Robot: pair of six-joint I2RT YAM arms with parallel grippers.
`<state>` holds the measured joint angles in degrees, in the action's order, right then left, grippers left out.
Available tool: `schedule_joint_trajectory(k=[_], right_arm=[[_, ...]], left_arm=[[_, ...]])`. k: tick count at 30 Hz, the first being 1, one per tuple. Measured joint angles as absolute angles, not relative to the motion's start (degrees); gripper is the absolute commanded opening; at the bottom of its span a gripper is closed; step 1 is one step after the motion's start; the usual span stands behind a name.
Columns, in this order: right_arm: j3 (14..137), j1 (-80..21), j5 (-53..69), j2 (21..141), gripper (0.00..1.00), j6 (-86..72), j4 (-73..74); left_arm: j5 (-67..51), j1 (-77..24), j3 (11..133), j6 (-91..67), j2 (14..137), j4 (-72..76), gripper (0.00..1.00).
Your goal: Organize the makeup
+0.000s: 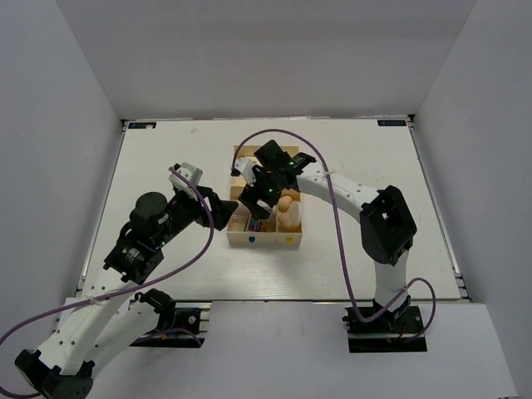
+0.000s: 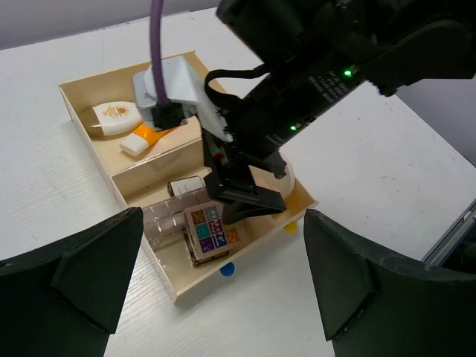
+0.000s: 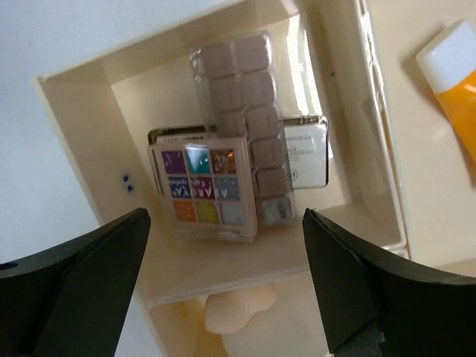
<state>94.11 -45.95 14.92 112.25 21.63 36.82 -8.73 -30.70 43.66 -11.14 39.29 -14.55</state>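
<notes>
The right gripper (image 3: 224,219) and left gripper (image 2: 223,216) stand spread, empty. Treat the multicoloured palette (image 3: 202,187) as probably rigid, light, slick; pinch its opposite edges.

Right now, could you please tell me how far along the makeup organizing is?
Done: the multicoloured square palette, orange tube, white teardrop piece and beige egg-shaped sponge all lie inside the pale wooden box. In hand: nothing; the right claw hangs open above that palette, left claw open beside the box. Left: apparently only withdrawing.
</notes>
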Motion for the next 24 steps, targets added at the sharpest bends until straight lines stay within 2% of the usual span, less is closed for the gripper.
schedule_joint_trajectory(k=[5,9,15,24], right_arm=[[88.4,-45.4,13.1,106.1,0.89,21.6,35.7],[82.2,-43.0,10.3,96.5,0.89,21.3,33.0],[66.3,-33.1,6.3,74.7,0.89,18.4,25.6],[44.1,-31.7,4.4,41.2,0.89,14.6,19.4]], left_arm=[[-8.2,-30.7,43.7,-10.9,39.3,-14.5,0.98],[-7.9,-30.7,43.6,-10.7,39.2,-14.5,0.98],[-7.9,-30.7,43.6,-10.3,39.2,-14.5,0.98],[-7.8,-30.7,43.6,-9.9,42.1,-14.5,0.98]])
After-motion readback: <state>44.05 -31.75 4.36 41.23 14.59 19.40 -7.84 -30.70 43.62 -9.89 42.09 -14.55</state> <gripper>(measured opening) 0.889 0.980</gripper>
